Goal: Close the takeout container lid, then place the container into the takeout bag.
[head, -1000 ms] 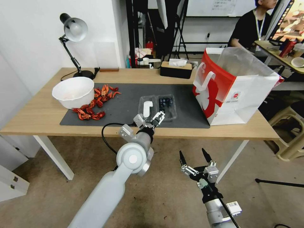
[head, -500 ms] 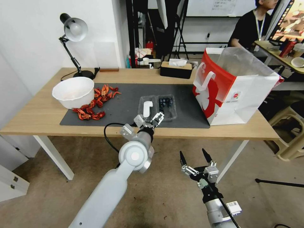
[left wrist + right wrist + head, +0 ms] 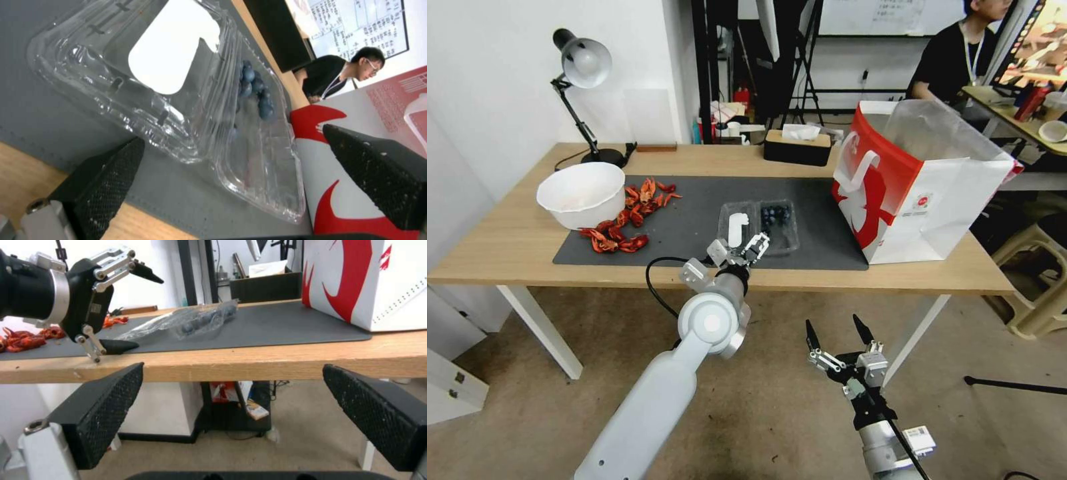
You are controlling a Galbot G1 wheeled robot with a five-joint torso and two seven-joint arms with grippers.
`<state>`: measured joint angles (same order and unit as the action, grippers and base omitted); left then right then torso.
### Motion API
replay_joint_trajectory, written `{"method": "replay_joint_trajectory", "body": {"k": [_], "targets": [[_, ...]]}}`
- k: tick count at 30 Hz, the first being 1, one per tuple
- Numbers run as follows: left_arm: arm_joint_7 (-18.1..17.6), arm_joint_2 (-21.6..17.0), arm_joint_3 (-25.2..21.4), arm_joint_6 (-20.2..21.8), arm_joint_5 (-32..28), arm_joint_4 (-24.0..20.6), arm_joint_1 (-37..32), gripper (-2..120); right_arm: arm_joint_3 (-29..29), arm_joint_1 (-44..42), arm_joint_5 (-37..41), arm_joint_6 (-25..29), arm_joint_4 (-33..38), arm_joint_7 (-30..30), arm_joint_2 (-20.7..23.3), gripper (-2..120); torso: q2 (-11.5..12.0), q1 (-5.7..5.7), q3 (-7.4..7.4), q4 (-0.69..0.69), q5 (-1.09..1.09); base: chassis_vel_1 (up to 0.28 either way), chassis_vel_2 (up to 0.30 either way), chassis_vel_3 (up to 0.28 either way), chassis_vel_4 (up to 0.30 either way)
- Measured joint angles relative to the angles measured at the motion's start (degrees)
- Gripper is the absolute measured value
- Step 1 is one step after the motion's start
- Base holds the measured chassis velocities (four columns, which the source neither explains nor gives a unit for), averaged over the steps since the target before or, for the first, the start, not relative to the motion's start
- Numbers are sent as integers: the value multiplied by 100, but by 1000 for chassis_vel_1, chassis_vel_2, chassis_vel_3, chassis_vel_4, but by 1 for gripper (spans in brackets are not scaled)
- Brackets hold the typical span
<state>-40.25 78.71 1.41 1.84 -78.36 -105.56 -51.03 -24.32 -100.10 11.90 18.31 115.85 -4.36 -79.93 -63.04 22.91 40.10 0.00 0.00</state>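
Note:
The takeout container (image 3: 758, 227) lies open and flat on the grey mat, with its labelled lid (image 3: 738, 228) on the left and the blueberry half (image 3: 778, 217) on the right. My left gripper (image 3: 740, 247) is open, low over the mat's front edge, right at the container's near rim. In the left wrist view the container (image 3: 191, 100) sits just beyond the open left gripper (image 3: 232, 135), label (image 3: 171, 56) up and blueberries (image 3: 256, 90) behind it. The red-and-white takeout bag (image 3: 920, 193) stands open to the right. My right gripper (image 3: 832, 332) is open in front of the table's front edge.
A white bowl (image 3: 582, 193) and red crayfish shells (image 3: 624, 223) occupy the mat's left side. A desk lamp (image 3: 584, 67) and a black tissue box (image 3: 798, 148) stand at the back. The wooden table edge (image 3: 249, 363) is level with the right gripper (image 3: 232, 367).
My left gripper has crept slightly forward toward the container's near rim. The right arm, the container and the bag have stayed put.

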Motion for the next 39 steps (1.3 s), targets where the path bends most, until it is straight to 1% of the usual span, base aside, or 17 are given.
{"method": "replay_joint_trajectory", "body": {"k": [7,10,12,14,16,17,19,20,23,25,27,30,31,33,35,38,39], "targets": [[-18,85,-32,-71,-60,71,44,100,1,-7,-3,2,-3,1,-8,100,0,0,1,1,0,0,0,0,0],[54,107,-39,-153,-61,98,35,100,-1,-18,-9,7,-12,-4,-14,100,1,0,1,1,0,0,0,0,0],[213,107,-48,-240,-38,107,-2,100,-2,-26,-19,13,-20,-12,-18,100,2,0,2,1,-1,0,0,0,0],[275,103,-48,-265,-16,108,-19,100,-2,-29,-24,18,-24,-16,-21,100,2,1,2,0,-1,0,0,0,0],[453,79,-48,-338,77,100,-63,100,-2,-42,-41,27,-33,-20,-27,100,2,2,2,-1,0,0,0,0,0],[453,79,-48,-338,77,100,-63,100,-2,-42,-41,27,-33,-20,-27,100,2,2,2,-1,0,0,0,0,0],[661,61,-48,-422,205,85,-127,100,7,-51,-55,32,-33,-27,-39,100,2,2,2,0,-1,0,0,0,0],[661,61,-48,-422,205,85,-127,100,7,-51,-55,32,-33,-27,-39,100,2,2,2,0,-1,0,0,0,0],[838,50,-56,-485,303,57,-180,100,18,-59,-68,33,-32,-30,-46,100,2,2,2,0,0,0,0,0,0],[1007,27,-43,-559,471,31,-216,100,19,-71,-80,35,-17,-34,-49,100,2,1,2,0,0,0,0,0,0],[1069,15,-37,-581,529,16,-227,100,19,-80,-86,37,-14,-36,-49,100,2,2,2,0,0,0,0,0,0],[1332,-27,-21,-666,749,-25,-260,100,16,-104,-103,52,6,-41,-57,100,2,2,1,0,0,0,0,0,0],[1332,-27,-21,-666,749,-25,-260,100,16,-104,-103,52,6,-41,-57,100,2,2,1,0,0,0,0,0,0],[1642,-88,20,-756,1010,-47,-314,100,14,-124,-124,65,13,-44,-64,100,2,2,1,1,0,0,0,0,0],[1718,-101,31,-767,1083,-60,-332,100,14,-129,-130,69,17,-44,-66,100,2,1,1,1,0,0,0,0,0],[1999,-118,52,-818,1303,-78,-364,100,10,-158,-154,77,41,-44,-69,100,2,2,1,0,0,0,0,0,0],[1999,-118,52,-818,1303,-78,-364,100,10,-158,-154,77,41,-44,-69,100,2,2,1,0,0,0,0,0,0]]}}
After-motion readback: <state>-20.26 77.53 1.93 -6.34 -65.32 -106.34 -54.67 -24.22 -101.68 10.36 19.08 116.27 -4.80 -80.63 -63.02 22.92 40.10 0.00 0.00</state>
